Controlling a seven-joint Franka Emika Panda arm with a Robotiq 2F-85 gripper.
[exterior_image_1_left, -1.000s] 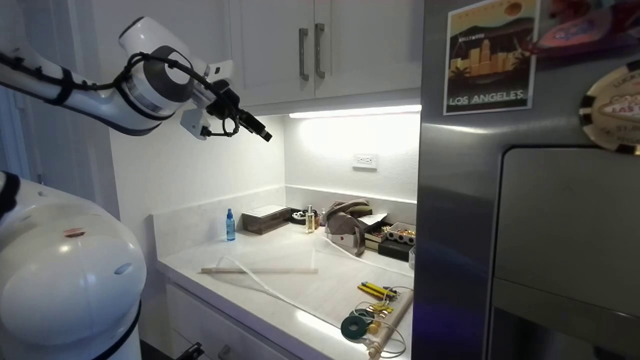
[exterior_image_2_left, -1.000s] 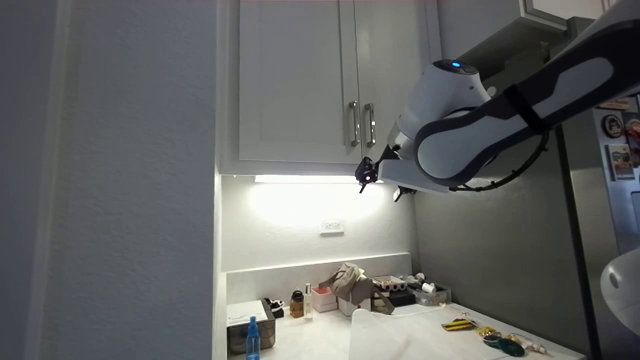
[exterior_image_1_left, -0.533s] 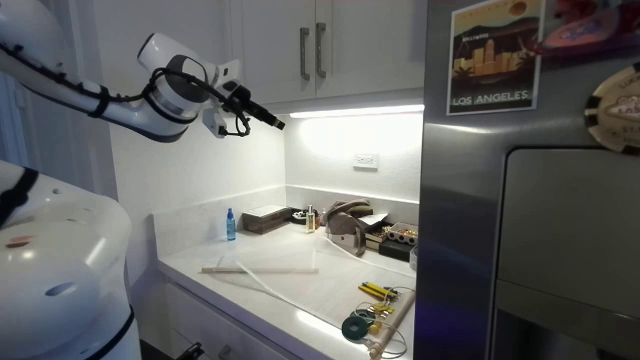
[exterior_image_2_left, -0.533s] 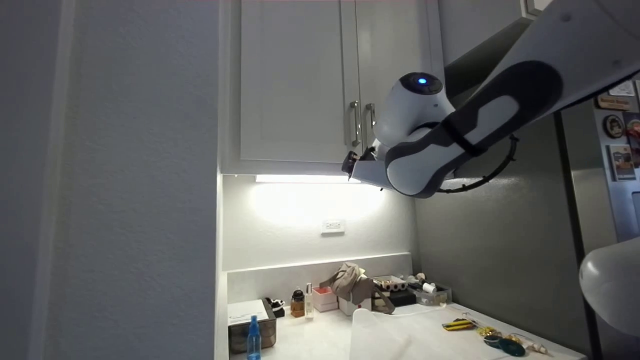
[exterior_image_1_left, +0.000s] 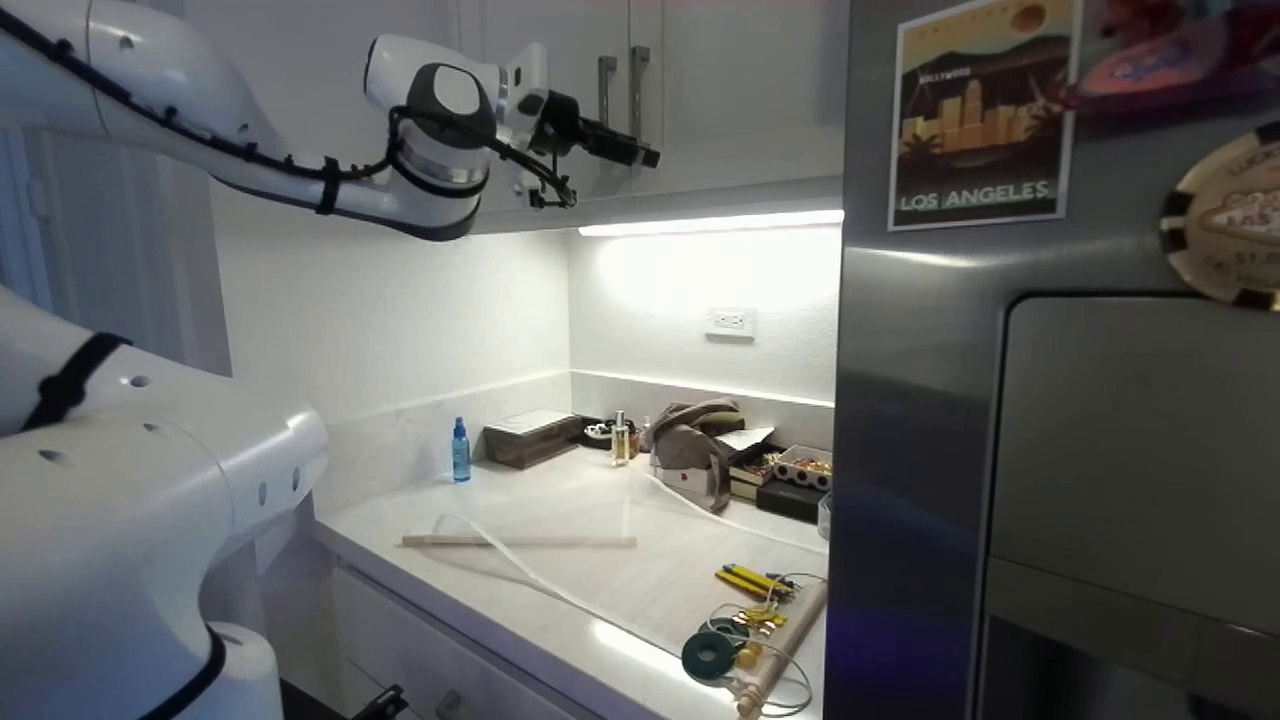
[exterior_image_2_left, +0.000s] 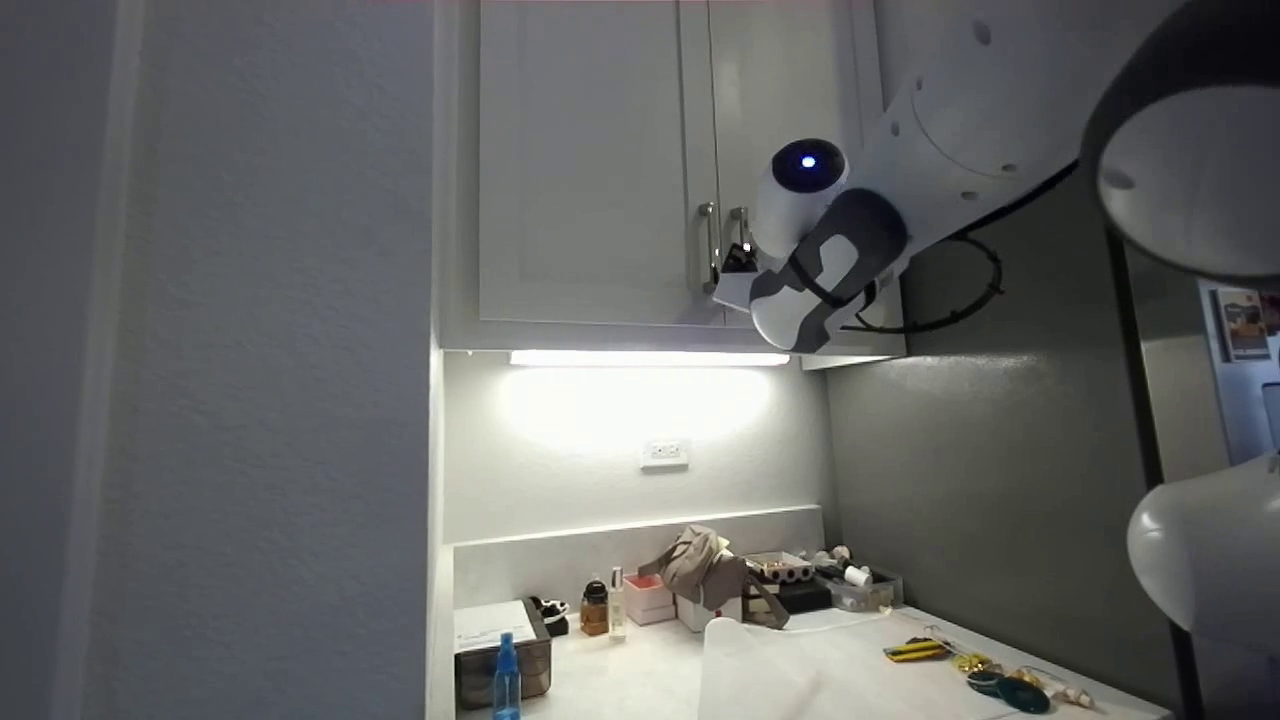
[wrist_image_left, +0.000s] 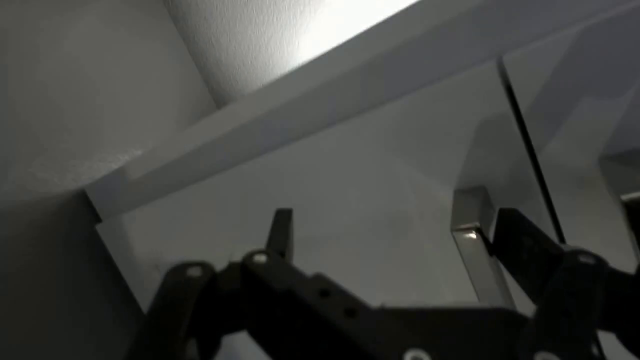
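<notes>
My gripper (wrist_image_left: 395, 232) is open and holds nothing. Its black fingers are wide apart in front of the white cabinet door (wrist_image_left: 350, 180). The metal bar handle (wrist_image_left: 477, 255) of that door shows between the fingers, close beside the right-hand finger in the wrist view; I cannot tell whether they touch. The wrist picture stands upside down. In an exterior view the gripper (exterior_image_1_left: 645, 157) is at the lower ends of the paired handles (exterior_image_1_left: 640, 95). In an exterior view the arm hides most of the gripper, with a black part (exterior_image_2_left: 740, 258) at the handles (exterior_image_2_left: 709, 240).
A lit strip (exterior_image_1_left: 710, 223) runs under the cabinet. The steel fridge (exterior_image_1_left: 930, 400) stands beside it. The counter (exterior_image_1_left: 560, 490) below holds a blue spray bottle (exterior_image_1_left: 461, 450), a grey-brown box (exterior_image_1_left: 530, 438), a brown bag (exterior_image_1_left: 690, 445), wooden rods and yellow and green items.
The arm has moved up and toward the cabinet doors. The gripper has gone from below the cabinet's lower edge to the height of the handles. The counter items have not moved.
</notes>
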